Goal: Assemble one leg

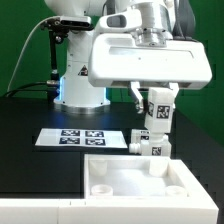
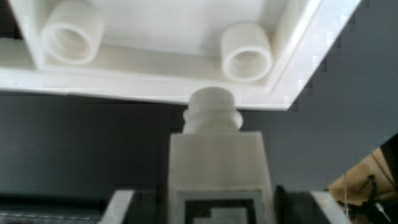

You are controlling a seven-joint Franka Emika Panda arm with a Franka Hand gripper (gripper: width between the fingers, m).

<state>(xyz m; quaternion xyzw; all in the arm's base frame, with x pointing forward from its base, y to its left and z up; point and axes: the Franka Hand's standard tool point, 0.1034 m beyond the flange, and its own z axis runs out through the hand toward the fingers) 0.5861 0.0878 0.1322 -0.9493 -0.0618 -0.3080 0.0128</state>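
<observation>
My gripper (image 1: 156, 100) is shut on the leg (image 1: 157, 116), a small white oblong block with a black-and-white tag, and holds it upright in the air above the far edge of the large white tray-like part (image 1: 100, 190). In the wrist view the leg (image 2: 217, 155) runs between the gripper's (image 2: 215, 208) fingers. Its short round peg end (image 2: 212, 104) reaches the rim of the tray-like part (image 2: 160, 85). Four round sockets (image 2: 73, 40) (image 2: 247, 50) stand inside that part; the peg is level with none of the openings.
The marker board (image 1: 82, 138) lies flat on the black table behind the tray-like part. Another white tagged block (image 1: 143, 142) lies next to the board, just below the held leg. The arm's white base (image 1: 82, 75) stands at the back.
</observation>
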